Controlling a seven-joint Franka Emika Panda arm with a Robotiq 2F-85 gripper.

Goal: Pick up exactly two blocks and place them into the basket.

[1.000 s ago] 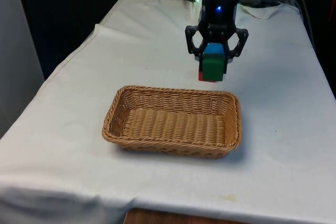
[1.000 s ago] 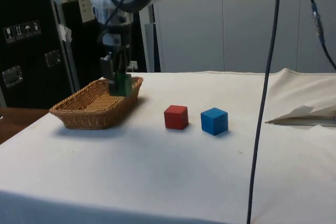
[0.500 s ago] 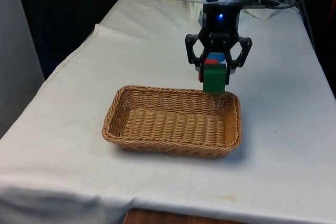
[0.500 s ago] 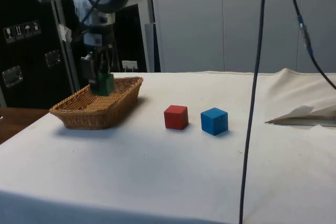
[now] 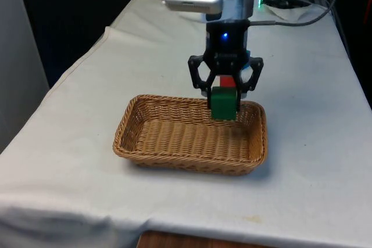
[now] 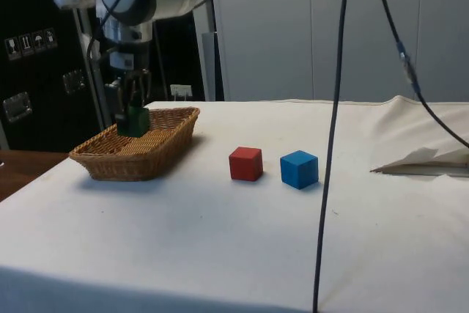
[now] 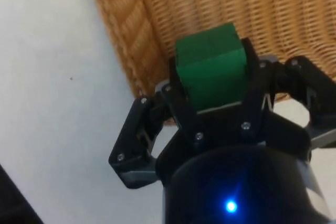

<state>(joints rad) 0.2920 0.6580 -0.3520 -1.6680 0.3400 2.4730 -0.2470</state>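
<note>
One green block — tool-gripped, above basket

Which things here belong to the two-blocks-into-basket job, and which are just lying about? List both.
Job:
gripper, shut on the green block
basket
red block
blue block

Lying about:
hanging black cables
folded cloth at the table's end

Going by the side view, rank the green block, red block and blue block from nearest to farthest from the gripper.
1. Green block: clamped in the gripper, over the basket.
2. Red block: on the cloth, just past the basket.
3. Blue block: beside the red one, on its far side from the basket.
</note>
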